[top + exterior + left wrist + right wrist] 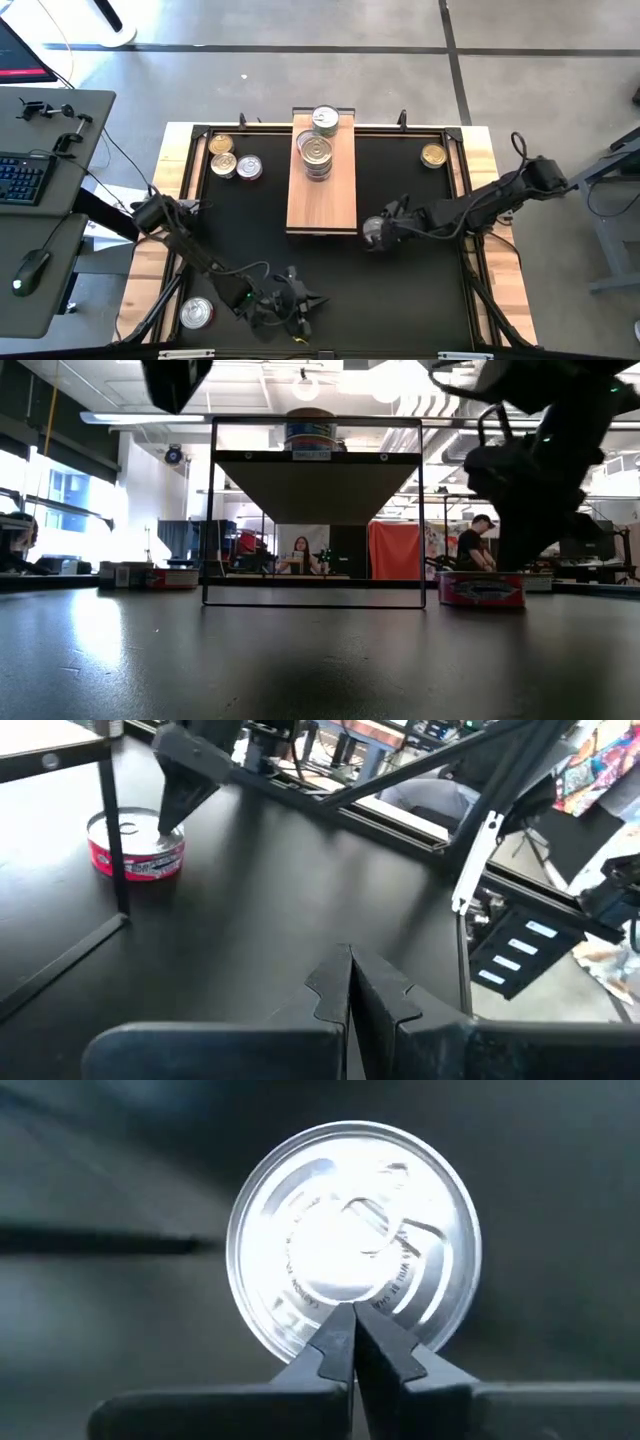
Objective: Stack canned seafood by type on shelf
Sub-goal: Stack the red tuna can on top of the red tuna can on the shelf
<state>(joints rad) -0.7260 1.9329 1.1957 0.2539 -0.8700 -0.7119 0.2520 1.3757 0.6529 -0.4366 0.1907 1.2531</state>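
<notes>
Touching red-sided tin [374,231] just beside shelf's near right corner: your right gripper [378,232], jaws pressed together, tips on silver lid [353,1240]; tin sits on desk mat. Your left gripper [300,303] waits near desk's front edge, jaws closed, empty. Shelf [322,190] carries two tin stacks [318,155] toward its far end. Loose tins: three at far left corner [233,160], one gold at far right corner [433,156], one at front left corner [196,313]
</notes>
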